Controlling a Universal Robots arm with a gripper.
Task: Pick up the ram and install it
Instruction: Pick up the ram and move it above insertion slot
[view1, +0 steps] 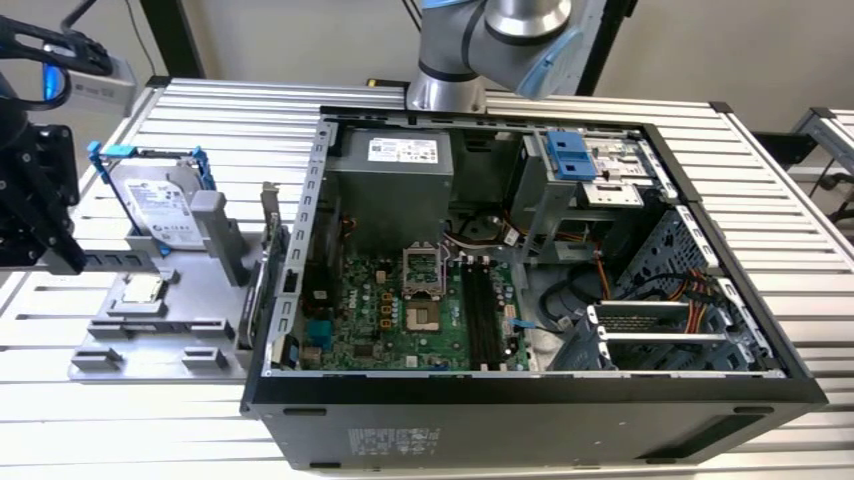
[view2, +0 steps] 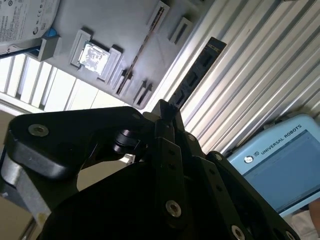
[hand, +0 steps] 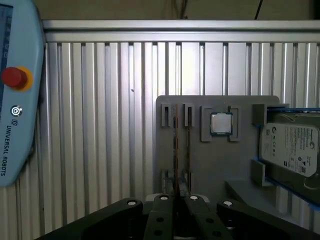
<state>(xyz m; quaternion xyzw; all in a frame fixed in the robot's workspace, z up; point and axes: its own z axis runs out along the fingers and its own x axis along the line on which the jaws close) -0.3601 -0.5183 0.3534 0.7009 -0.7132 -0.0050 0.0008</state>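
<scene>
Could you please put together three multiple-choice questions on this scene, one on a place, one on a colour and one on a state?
1. Where does the CPU chip lie?
A) in the motherboard socket
B) on the grey tray, between the ram and the hard drive
C) on top of the hard drive

2. What colour are the hard drive's brackets?
A) red
B) yellow
C) blue

3. How is the ram placed?
A) standing on edge in the tray's slots
B) lying flat on the table
C) seated in a motherboard slot

Answers:
1 B: in the first wrist view the chip sits in its recess on the tray, with the ram on one side and the drive on the other.
2 C: the brackets show blue in the exterior view.
3 A: only its thin edge shows, held between the tray's slot posts.
</scene>
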